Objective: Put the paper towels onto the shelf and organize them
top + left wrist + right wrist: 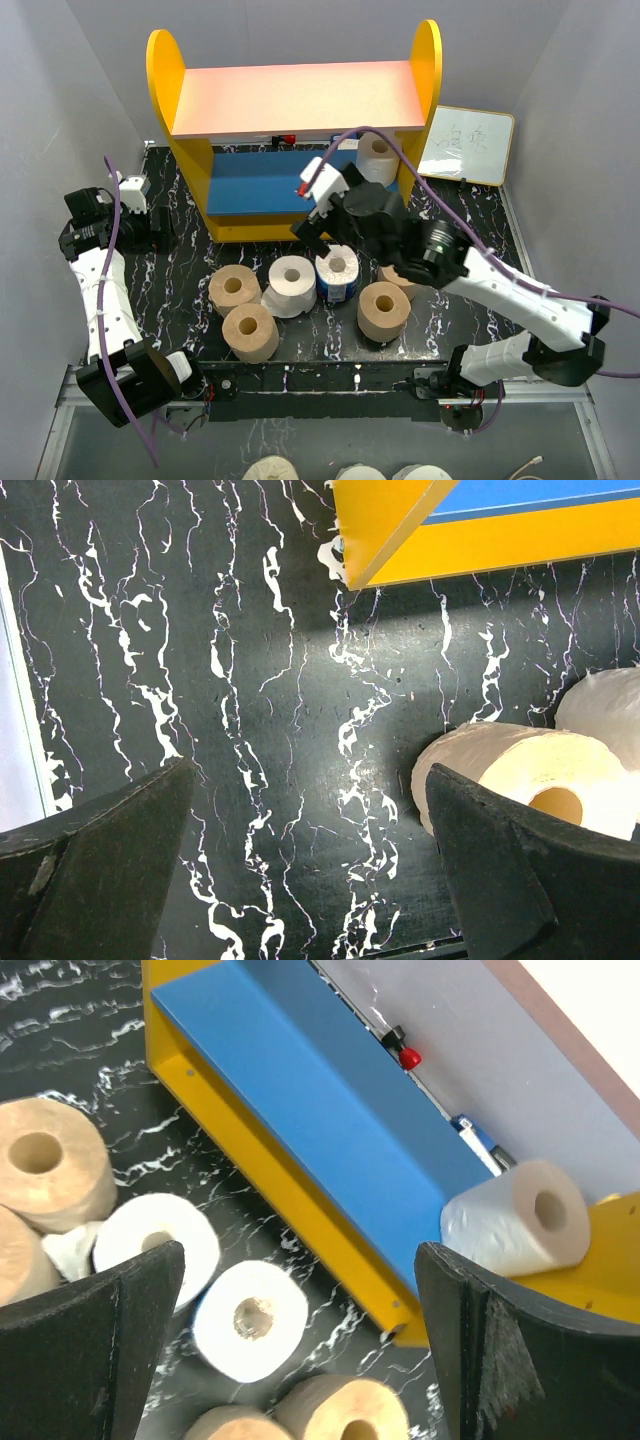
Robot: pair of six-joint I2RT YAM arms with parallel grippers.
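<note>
While one white roll (378,158) sits on the blue lower board (255,190) of the shelf (300,95), seemingly six other rolls (291,285), one partly hidden, wait on the table (190,270), and the left gripper (310,880) and right gripper (300,1360) hang spread, empty.

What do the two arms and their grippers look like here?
The left arm and right arm both have white links joined by bulky black joint housings. A purple cable loops along each arm. The left gripper and right gripper carry broad, matte black, wedge-shaped fingers.
</note>
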